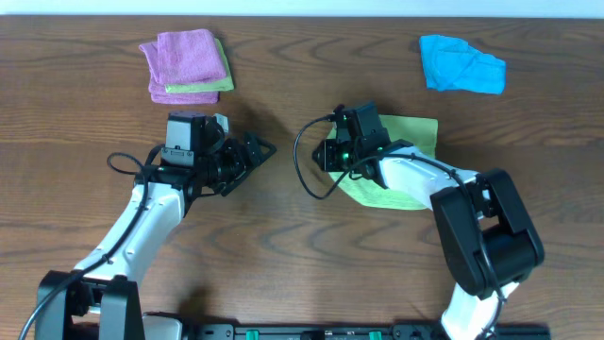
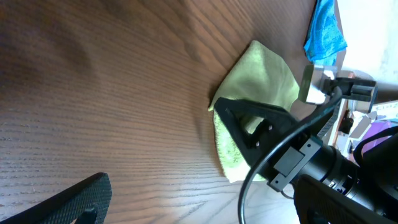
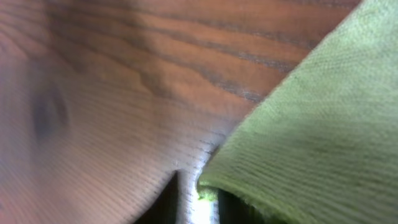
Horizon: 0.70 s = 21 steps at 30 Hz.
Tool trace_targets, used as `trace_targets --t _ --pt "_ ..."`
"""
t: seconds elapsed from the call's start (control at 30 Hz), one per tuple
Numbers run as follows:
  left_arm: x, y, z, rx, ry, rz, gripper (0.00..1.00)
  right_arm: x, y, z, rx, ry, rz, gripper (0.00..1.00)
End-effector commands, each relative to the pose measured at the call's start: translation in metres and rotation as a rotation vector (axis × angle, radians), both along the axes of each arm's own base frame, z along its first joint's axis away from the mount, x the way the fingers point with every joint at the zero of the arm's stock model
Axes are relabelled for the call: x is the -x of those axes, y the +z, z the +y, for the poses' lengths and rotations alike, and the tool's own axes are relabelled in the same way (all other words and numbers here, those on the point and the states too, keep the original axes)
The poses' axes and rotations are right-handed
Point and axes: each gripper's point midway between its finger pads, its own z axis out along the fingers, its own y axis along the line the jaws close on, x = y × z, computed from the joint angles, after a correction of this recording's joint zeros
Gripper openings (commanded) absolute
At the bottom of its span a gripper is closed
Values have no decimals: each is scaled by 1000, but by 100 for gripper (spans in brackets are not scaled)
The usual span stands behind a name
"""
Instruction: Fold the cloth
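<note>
The cloth [image 1: 412, 142] lies on the wooden table [image 1: 302, 246] right of centre, partly under the right arm. It is a lime-green towel. Its upper right corner lies flat and shows clearly, and its lower left part curves out below the arm's wrist. From the left wrist camera the cloth [image 2: 261, 74] appears doubled over, with a thicker rolled edge on the side nearest that camera.

The right tool [image 1: 332, 161] is down at the cloth's left edge. In the right wrist view its two dark fingers stand close together at the bottom of the frame. The right tool [image 3: 198, 202] is closing on the hem of the cloth [image 3: 311, 124], which rises slightly off the wood grain there.

The left tool [image 1: 253, 162] is released, with its fingers spread wide. It sits over bare table left of the cloth, apart from it and pointing toward it. One of its fingers [image 2: 81, 199] shows at the lower left of its own camera's view, over empty wood.

A folded purple cloth [image 1: 184, 55] sits at the far left of the table, with a strip of green showing along its lower right edge. A crumpled blue cloth [image 1: 462, 64] lies at the far right, well apart from the green one.
</note>
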Motion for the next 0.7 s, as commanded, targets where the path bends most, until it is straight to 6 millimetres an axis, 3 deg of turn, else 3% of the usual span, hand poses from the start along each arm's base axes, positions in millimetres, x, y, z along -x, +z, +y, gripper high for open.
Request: trace_targets --t 0.0,0.1,0.3,0.4,0.5,0.67 --pt "-5 3 1 -7 3 -15 95 -2 2 5 -5 4 -17 1" --pt "-5 3 1 -7 3 -14 95 -5 21 7 -23 16 -59 1" --pt "-5 3 1 -7 3 -14 95 -8 101 9 -78 45 -230 1" --pt "-5 3 1 -7 3 -14 95 -9 125 3 -53 44 -307 1" --pt "-5 3 1 -6 3 -14 95 -14 126 -4 -7 34 -346 1" --pt "-5 3 1 -7 3 -15 95 -34 110 -1 30 42 -406 1"
